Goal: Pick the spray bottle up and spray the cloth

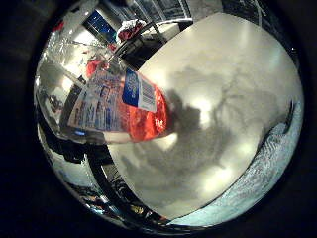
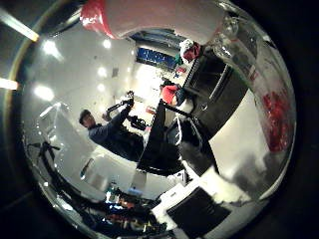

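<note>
The clear plastic spray bottle with red liquid and a printed label (image 1: 121,106) is seen close to the palm, above the pale desk (image 1: 233,79); lifting seems done. No cloth is seen, spraying remains. Hand state cannot be told.

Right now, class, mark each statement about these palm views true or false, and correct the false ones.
1. The spray bottle holds red liquid. True.
2. The bottle has no label. False: a printed label wraps its body.
3. The bottle hangs close to the palm above a pale table. True.
4. The table is dark green. False: it is pale, near white.
5. A shadow falls on the table beside the bottle. True.
</note>
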